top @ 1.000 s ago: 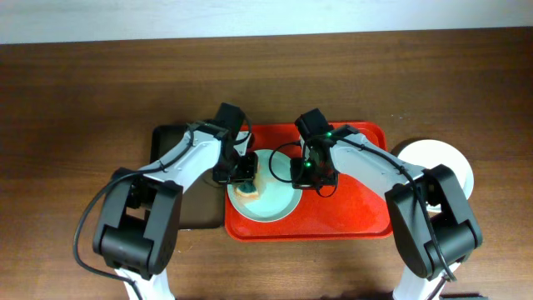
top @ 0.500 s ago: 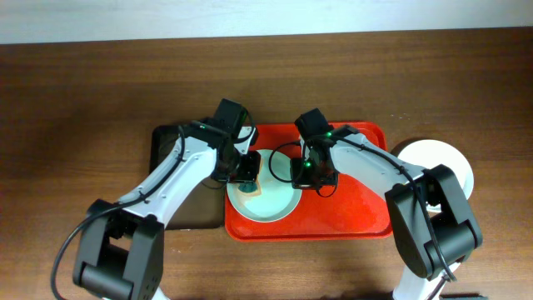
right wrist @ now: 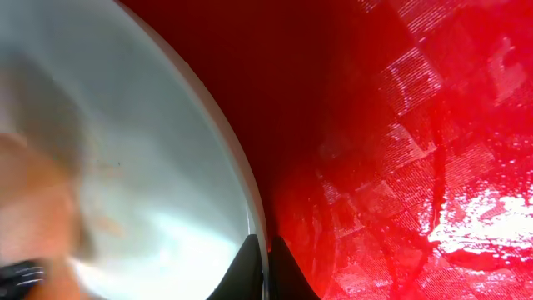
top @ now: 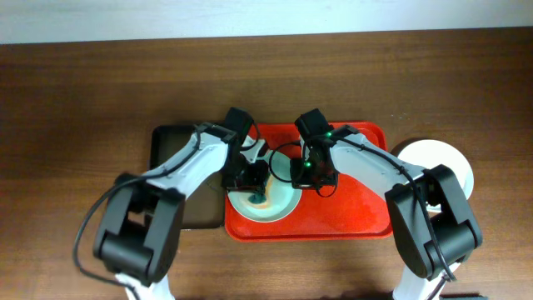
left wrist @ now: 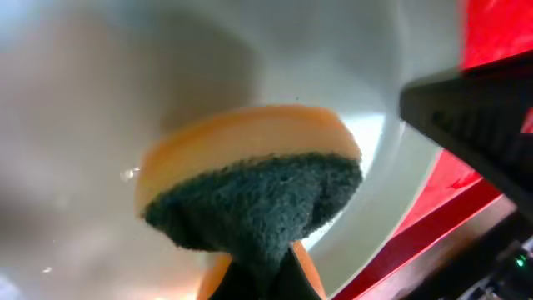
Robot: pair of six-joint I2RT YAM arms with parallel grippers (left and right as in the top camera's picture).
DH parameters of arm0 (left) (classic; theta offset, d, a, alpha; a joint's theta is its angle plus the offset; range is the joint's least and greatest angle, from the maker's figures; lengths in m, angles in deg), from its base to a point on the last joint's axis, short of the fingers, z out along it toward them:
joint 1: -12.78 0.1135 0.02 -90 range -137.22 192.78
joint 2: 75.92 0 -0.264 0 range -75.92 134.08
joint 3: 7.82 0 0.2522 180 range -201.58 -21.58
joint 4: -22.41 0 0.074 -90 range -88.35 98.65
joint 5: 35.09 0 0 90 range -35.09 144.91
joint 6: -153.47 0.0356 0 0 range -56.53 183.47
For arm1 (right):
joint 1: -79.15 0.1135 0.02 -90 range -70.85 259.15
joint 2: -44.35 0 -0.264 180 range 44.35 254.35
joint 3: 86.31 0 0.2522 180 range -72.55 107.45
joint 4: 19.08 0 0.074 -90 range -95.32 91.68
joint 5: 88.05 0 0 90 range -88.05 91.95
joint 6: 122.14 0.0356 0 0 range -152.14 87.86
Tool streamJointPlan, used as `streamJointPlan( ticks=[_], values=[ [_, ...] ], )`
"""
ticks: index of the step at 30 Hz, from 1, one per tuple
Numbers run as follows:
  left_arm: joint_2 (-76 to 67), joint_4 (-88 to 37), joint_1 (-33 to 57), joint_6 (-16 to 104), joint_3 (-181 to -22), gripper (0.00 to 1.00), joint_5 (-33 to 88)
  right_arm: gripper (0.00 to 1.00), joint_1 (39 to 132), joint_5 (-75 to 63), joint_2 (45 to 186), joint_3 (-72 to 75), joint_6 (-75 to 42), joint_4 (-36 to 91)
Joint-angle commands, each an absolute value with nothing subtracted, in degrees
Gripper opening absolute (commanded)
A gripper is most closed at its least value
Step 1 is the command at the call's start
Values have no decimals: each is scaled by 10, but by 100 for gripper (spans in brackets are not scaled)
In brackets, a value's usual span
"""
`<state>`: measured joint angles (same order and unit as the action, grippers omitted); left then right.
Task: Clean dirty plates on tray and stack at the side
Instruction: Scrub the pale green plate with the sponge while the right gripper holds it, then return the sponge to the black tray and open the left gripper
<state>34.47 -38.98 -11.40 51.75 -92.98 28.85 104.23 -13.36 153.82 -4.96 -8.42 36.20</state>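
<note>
Brown tabletop bears the red tray — pale green plate inside, glossy.

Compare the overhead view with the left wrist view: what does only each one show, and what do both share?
Only overhead: the black tray and the white plate beside the red tray, on the wooden table. Only left wrist: the texture of the dark green scouring face of the sponge, close up against the plate. Both: the pale green plate, the sponge and the red tray.
</note>
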Motion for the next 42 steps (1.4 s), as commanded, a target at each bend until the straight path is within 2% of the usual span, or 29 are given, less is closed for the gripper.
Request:
streamJointPlan(
  ticks=[1,5,9,16,19,20,27,32,35,39,42],
  values=[
    [274,-402,-111,482,-933,0,436,4,1047,-128,1543,-53,-87,362],
    [298,-402,-111,472,-923,0,490,4,1047,-128,1543,-53,-87,362],
    [363,-385,-112,467,-918,0,471,4,1047,-128,1543,-53,-87,361],
    [390,-365,-112,514,-927,0,194,4,1047,-128,1543,-53,-87,358],
    [373,-366,-109,517,-944,0,172,4,1047,-128,1543,-53,-87,358],
    [355,-366,-106,518,-947,0,183,4,1047,-128,1543,-53,-87,358],
    [172,-464,-41,518,-947,0,451,4,1047,-128,1543,-53,-87,360],
    [158,-527,11,518,-924,0,571,4,1047,-128,1543,-53,-87,359],
    [158,-477,20,515,-865,0,584,4,1047,-128,1543,-53,-87,360],
    [159,-325,21,515,-738,0,584,4,1047,-128,1543,-53,-87,360],
    [159,-284,22,516,-704,1,584,4,1047,-128,1543,-53,-88,360]
  ],
)
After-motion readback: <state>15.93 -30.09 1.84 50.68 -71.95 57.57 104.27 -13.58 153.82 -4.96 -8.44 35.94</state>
